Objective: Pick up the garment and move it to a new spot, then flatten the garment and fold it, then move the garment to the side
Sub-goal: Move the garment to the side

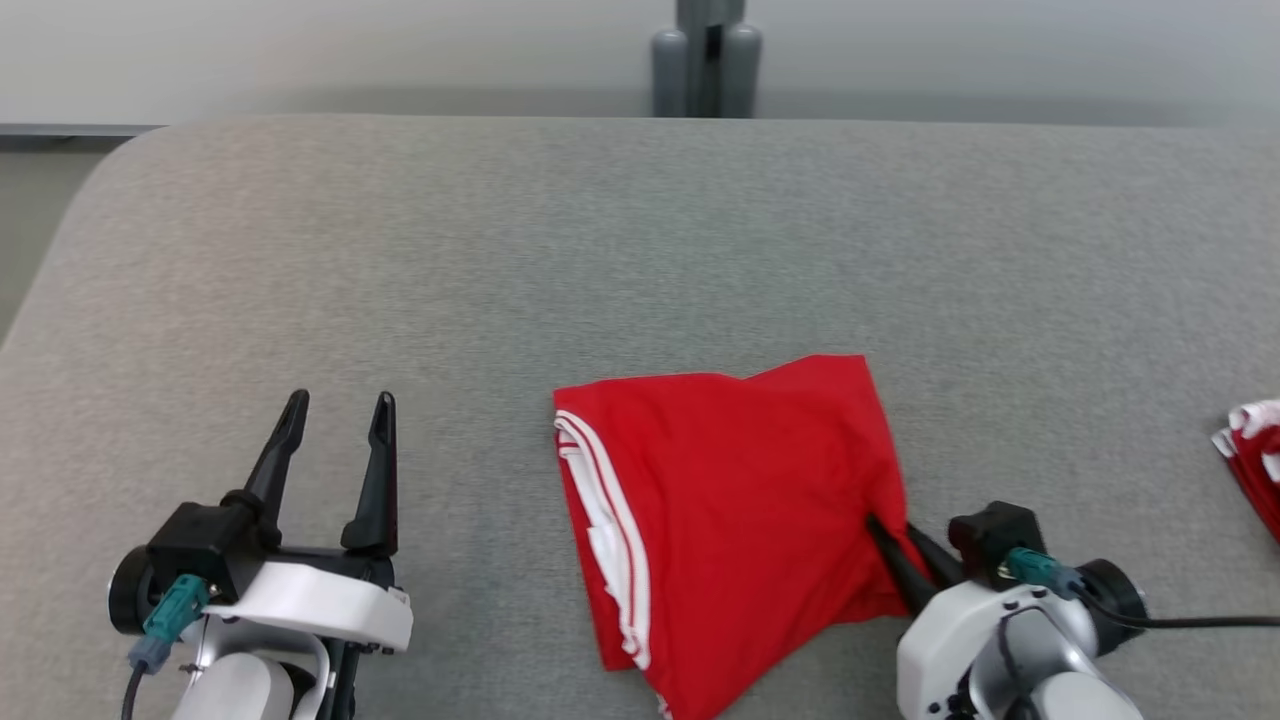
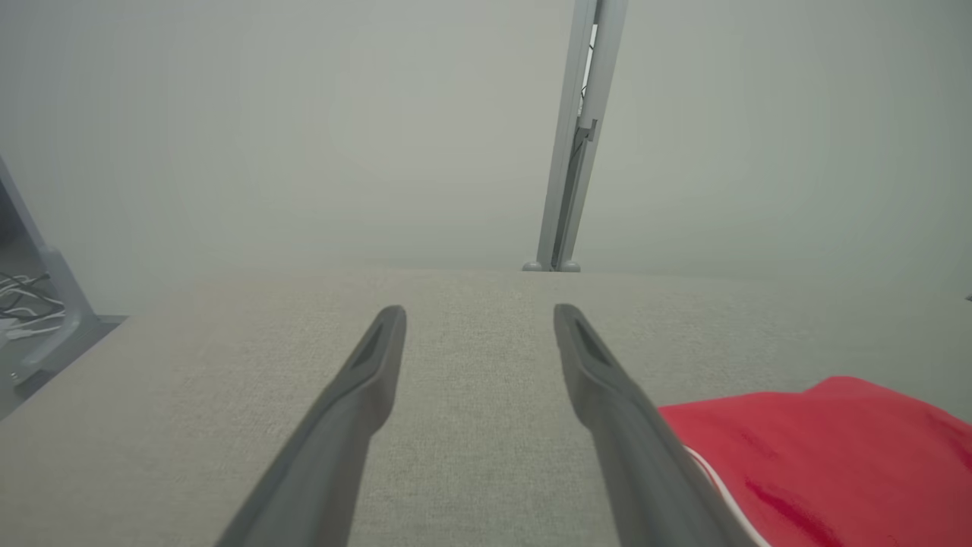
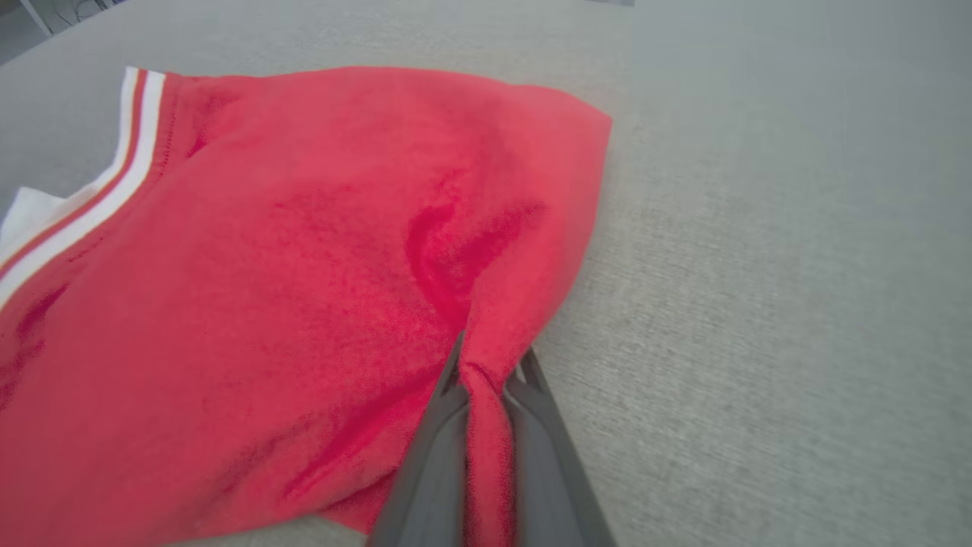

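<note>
Here, the red garment (image 1: 730, 520), folded into a rough rectangle with white-striped trim (image 1: 610, 530) along its left edge, lay on the grey fabric-covered table (image 1: 640, 250), near the front edge and slightly right of centre in the head view. The right gripper (image 1: 890, 535) was clamped on a pinched ridge of cloth at the garment's right margin. In the right wrist view the red fabric rose between the two dark fingers (image 3: 429, 456) and puckered toward them. The left gripper (image 1: 335, 410) was positioned well apart from the garment on its left, its fingers spread wide and holding nothing, with the grey table surface visible between them in the left wrist view. A second red-and-white cloth (image 1: 1250, 460) lay at the right edge of the head view, well apart from the garment. A grey post (image 1: 707, 60) stood behind the table's far edge.
</note>
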You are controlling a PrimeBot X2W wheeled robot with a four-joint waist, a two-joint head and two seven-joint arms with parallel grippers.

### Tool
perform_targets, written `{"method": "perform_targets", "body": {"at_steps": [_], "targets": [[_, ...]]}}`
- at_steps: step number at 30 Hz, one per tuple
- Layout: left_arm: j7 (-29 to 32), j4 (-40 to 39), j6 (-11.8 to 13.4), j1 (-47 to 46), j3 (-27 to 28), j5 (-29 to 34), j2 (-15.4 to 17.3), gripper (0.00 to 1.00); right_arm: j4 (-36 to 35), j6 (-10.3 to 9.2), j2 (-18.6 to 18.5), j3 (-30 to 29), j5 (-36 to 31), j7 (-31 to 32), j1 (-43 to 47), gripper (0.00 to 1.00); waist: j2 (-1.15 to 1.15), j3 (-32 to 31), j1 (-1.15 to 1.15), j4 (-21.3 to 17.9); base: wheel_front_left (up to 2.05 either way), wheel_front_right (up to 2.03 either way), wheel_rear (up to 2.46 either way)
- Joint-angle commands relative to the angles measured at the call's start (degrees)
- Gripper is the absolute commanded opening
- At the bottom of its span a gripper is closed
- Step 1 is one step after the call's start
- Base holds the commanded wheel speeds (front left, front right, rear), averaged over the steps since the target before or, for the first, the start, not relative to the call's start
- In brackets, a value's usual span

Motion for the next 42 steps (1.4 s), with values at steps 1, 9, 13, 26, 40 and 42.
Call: {"method": "perform_targets", "body": {"at_steps": [1, 9, 13, 26, 40, 42], "targets": [[-0.3, -0.5, -0.1, -1.3, 0.4, -0.1, 0.5, 1.00, -1.5, -0.05, -0.6, -1.3, -1.5, 0.0, 1.1, 0.00, 0.00, 1.1, 0.00, -2.3, 0.00, 0.00, 0.00], [0.4, -2.0, -0.5, -2.2, 0.6, 0.2, 2.4, 1.00, -8.8, -0.05, -0.5, -7.5, -7.0, 0.8, 4.4, 0.00, 0.00, 3.5, 0.00, -11.4, 0.00, 0.00, 0.00], [1.5, -3.5, -0.8, -3.1, 0.4, 0.8, 3.8, 1.00, -11.4, -0.05, -1.6, -9.2, -8.2, 0.0, 4.7, 0.00, 0.00, 5.3, 0.00, -16.2, 0.00, 0.00, 0.00], [4.1, -6.2, -1.6, -6.2, -1.2, 2.2, 5.7, 1.00, -16.3, -0.05, -7.7, -14.4, -8.4, -2.3, -4.9, 0.00, 0.00, 8.7, 0.00, -23.5, 0.00, 0.00, 0.00], [4.7, -6.4, -1.8, -7.9, -2.1, 2.3, 6.2, 1.00, -1.1, -0.05, -13.5, -21.8, -8.4, -7.0, -18.4, 0.03, 0.00, 10.7, 0.00, -22.9, 0.00, 0.00, 0.00], [4.6, -6.3, -1.8, -7.9, -2.1, 2.1, 6.3, 1.00, 0.5, -0.05, -13.1, -22.9, -9.1, -8.1, -19.2, 0.97, 0.00, 10.9, 0.00, -22.6, 0.00, 0.00, 0.00]]}}
